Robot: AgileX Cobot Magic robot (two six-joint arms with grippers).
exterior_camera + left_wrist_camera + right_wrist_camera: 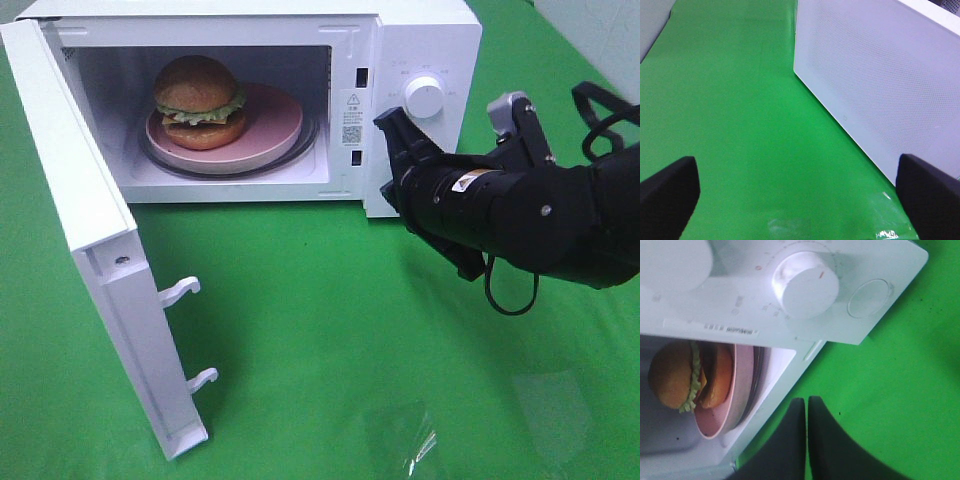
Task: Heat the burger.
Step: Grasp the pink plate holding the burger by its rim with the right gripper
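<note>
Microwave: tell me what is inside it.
The burger sits on a pink plate in the microwave, whose door stands open. The part of the plate under the burger is covered, as is the wall behind it.

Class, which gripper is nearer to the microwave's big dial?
Right. The right gripper, shut, hangs just short of the dial. The left gripper, open, is out beside the open door's outer face, far from it.
</note>
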